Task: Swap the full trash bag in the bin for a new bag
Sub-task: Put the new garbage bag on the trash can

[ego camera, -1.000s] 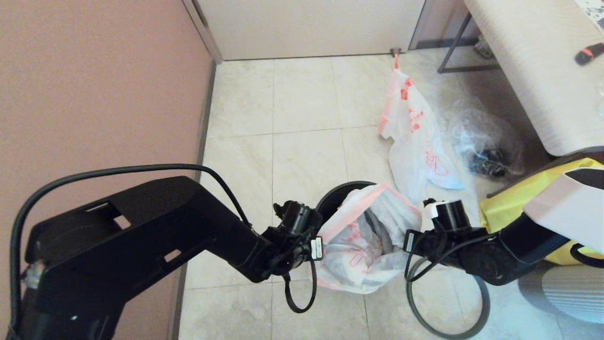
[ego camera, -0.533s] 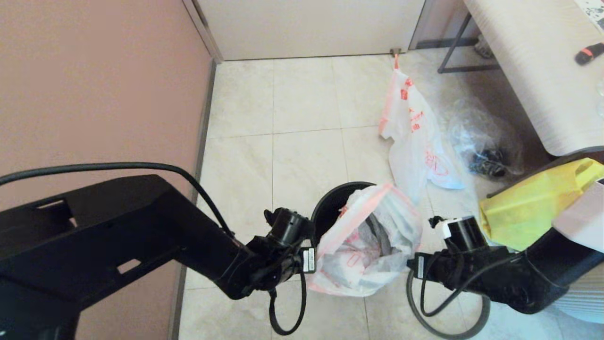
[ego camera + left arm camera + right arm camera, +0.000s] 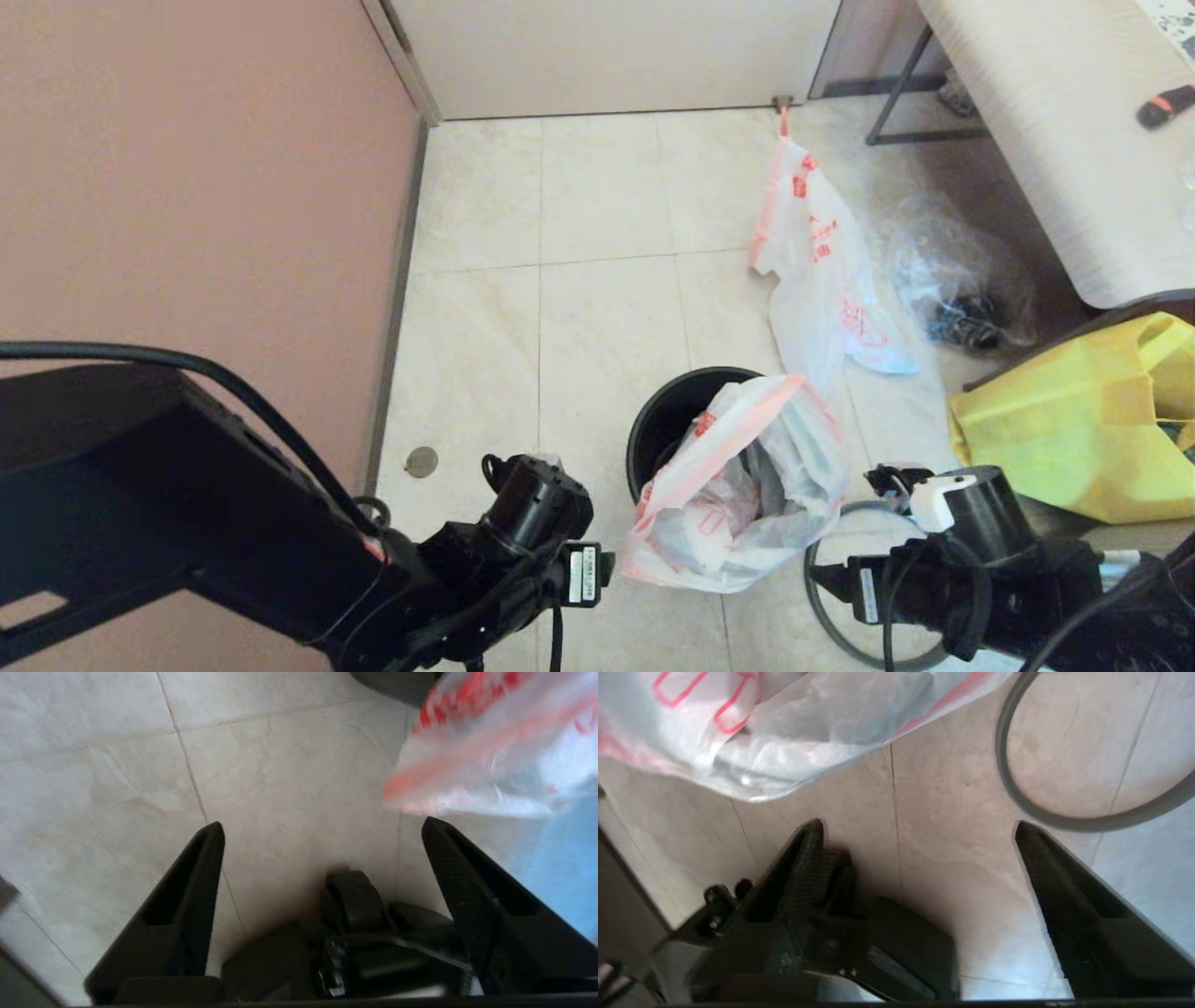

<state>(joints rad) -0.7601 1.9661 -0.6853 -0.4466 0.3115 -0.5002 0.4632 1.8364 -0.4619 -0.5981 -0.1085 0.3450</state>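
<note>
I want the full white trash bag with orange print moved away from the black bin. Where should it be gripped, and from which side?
Probably by the orange-hemmed open mouth of the full white translucent trash bag, gathered from above. The bag leans against the round black plastic bin, mouth upward and spread wide, so both open grippers, left and right, could pinch opposite hem sides. Its thin bulging body offers poorer hold.

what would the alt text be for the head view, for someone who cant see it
A full trash bag slumps half out of a round black bin on a tiled floor, the left gripper and right gripper open on either side. Behind lie a new bag, a clear bag and a yellow tote.
</note>
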